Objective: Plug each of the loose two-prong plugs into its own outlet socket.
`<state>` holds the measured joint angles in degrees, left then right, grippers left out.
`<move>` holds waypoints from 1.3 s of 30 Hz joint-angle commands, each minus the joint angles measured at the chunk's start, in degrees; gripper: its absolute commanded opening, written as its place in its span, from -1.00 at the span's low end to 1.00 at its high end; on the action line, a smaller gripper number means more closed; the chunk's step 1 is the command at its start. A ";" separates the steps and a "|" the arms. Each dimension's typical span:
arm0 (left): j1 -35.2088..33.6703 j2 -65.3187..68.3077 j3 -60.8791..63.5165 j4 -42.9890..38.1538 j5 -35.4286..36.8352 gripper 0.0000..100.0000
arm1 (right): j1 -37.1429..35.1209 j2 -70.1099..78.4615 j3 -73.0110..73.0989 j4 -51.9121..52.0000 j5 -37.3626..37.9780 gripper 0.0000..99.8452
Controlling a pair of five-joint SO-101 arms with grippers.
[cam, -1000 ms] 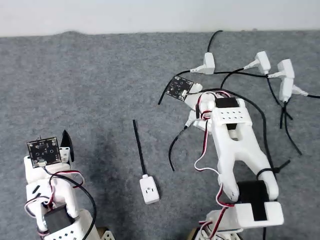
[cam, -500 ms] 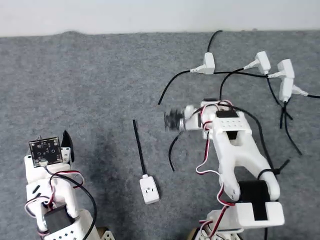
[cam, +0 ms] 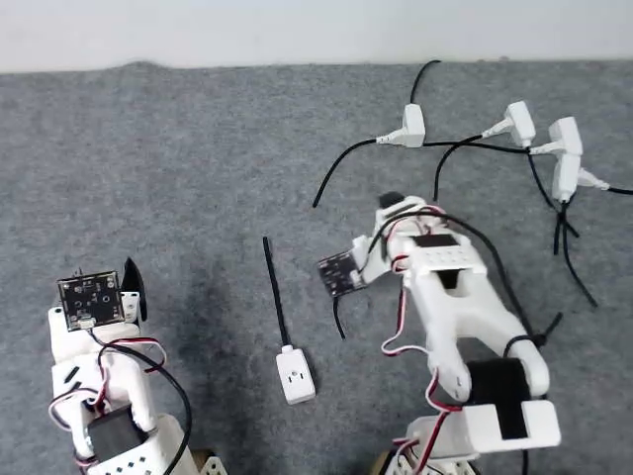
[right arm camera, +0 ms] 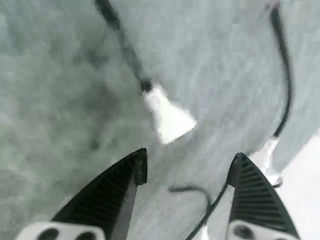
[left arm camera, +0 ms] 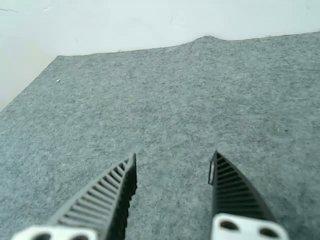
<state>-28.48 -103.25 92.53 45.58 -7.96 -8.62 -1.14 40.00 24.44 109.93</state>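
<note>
Right claw (right arm camera: 190, 156): fingers spread, nothing pinched.
- A plug (right arm camera: 169, 120), a small white piece on a short black cord (right arm camera: 120, 47), lies on the grey mat (right arm camera: 55, 100) ahead of this claw. It is roughly in line with the gap between the fingertips and apart from both fingers.
- The cord leaves the plug on the side away from the claw.
- A separate black cable (right arm camera: 282, 70) lies on the mat off to one side of the claw. Contact with the nearer finger cannot be told.

Plugs (cam: 410, 127): several white plugs on black leads lie in a loose row near the mat's far edge.
- They are beyond the right arm (cam: 455, 297), well apart from the right claw and from the socket.
- In the high view the socket lies flat with its slots facing up, between the two arms and nearer their bases.
- Whether the farthest pair of white pieces in the row is joined cannot be told.

Left claw (left arm camera: 174, 156): fingers spread, holding nothing.
- There is bare mat under and ahead of it, and a white wall (left arm camera: 150, 20) stands past the mat's edge in front of the claw.
- In the high view the left arm (cam: 104, 396) sits at the near left corner. The socket lies well apart from this claw, off to its side toward the right arm.
</note>
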 commanded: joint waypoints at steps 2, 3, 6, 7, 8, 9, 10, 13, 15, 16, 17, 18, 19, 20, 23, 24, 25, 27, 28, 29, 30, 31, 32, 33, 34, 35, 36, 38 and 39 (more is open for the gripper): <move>0.35 -0.62 0.48 -2.81 -0.53 -0.54 | -5.23 -3.21 -0.62 7.16 -0.18 -0.48; 0.35 -0.62 0.48 -2.81 -0.53 -0.54 | -6.20 -3.21 -0.62 8.48 -1.32 -0.48; 0.35 -0.62 0.48 -2.81 -0.53 -0.54 | -8.13 -3.21 -0.62 10.59 -3.69 -0.48; 0.35 -0.62 0.48 -2.81 -0.53 -0.54 | -8.57 -3.12 -0.62 11.03 -3.78 -0.48; 0.35 -0.62 0.48 -2.81 -0.53 -0.54 | -8.84 -2.86 -0.62 11.65 -3.78 -0.48; 0.35 -0.62 0.48 -2.81 -0.53 -0.54 | -9.10 -2.68 -0.62 12.35 -3.69 -0.48; 0.35 -0.62 0.48 -2.81 -0.53 -0.54 | -9.27 -2.59 -0.62 12.97 -3.69 -0.48; 0.35 -0.62 0.48 -2.81 -0.53 -0.54 | -8.92 -2.59 -0.62 12.79 -3.60 -0.48; 0.35 -0.62 0.48 -2.81 -0.53 -0.54 | -8.48 -2.59 -0.62 13.05 -3.60 -0.48; 0.35 -0.62 0.48 -2.81 -0.53 -0.54 | -8.31 -2.59 -0.62 13.23 -3.60 -0.48; 0.35 -0.62 0.48 -2.81 -0.53 -0.54 | -8.04 -2.51 -0.62 13.23 -3.60 -0.48; 0.35 -0.62 0.48 -2.81 -0.53 -0.54 | -7.78 -2.51 -0.53 13.23 -3.60 -0.48; 0.35 -0.62 0.48 -2.81 -0.53 -0.54 | -6.99 -2.51 -0.44 13.23 -3.60 -0.48; 0.35 -0.62 0.48 -2.81 -0.53 -0.54 | -6.46 -2.51 -0.44 13.23 -3.60 -0.48; 0.35 -0.62 0.48 -2.81 -0.53 -0.54 | -4.88 -2.07 -0.26 13.32 -3.60 -0.48; 0.35 -0.62 0.48 -2.81 -0.53 -0.54 | -4.62 -1.27 -0.26 13.32 -3.60 -0.48; 0.35 -0.62 0.48 -2.81 -0.53 -0.54 | -4.53 -0.13 -0.26 13.23 -3.60 -0.48; 0.35 -0.62 0.48 -2.81 -0.53 -0.54 | -4.53 2.59 -0.35 12.88 -3.60 -0.48; 0.35 -0.62 0.48 -2.81 -0.53 -0.54 | -4.62 3.91 -0.62 12.79 -3.60 -0.48; 0.35 -0.62 0.48 -2.81 -0.53 -0.54 | -4.62 4.88 -0.70 12.62 -3.60 -0.48; 0.35 -0.62 0.48 -2.81 -0.53 -0.54 | -4.62 5.93 -1.14 11.91 -3.60 -0.48; 0.35 -0.62 0.48 -2.81 -0.53 -0.54 | -4.62 7.25 -1.85 11.12 -3.60 -0.48; 0.35 -0.62 0.48 -2.81 -0.53 -0.54 | -4.62 8.31 -2.64 10.15 -3.60 -0.48; 0.35 -0.62 0.48 -2.81 -0.53 -0.54 | -4.44 9.27 -3.25 9.19 -3.60 -0.48; 0.35 -0.62 0.48 -2.81 -0.53 -0.54 | -4.35 10.15 -3.87 8.40 -3.60 -0.48; 0.35 -0.62 0.48 -2.81 -0.53 -0.54 | -4.35 11.12 -4.57 7.69 -3.60 -0.48; 0.35 -0.62 0.48 -2.81 -0.53 -0.54 | -4.35 11.91 -5.36 7.43 -3.60 -0.48; 0.35 -0.62 0.48 -2.81 -0.53 -0.54 | -4.35 13.32 -7.12 7.16 -3.60 -0.48; 0.44 -0.62 0.48 -2.81 -0.53 -0.54 | -4.35 13.93 -8.18 7.16 -3.60 -0.48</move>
<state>-28.48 -103.25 93.58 44.26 -7.96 -13.19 8.26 36.40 34.37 107.12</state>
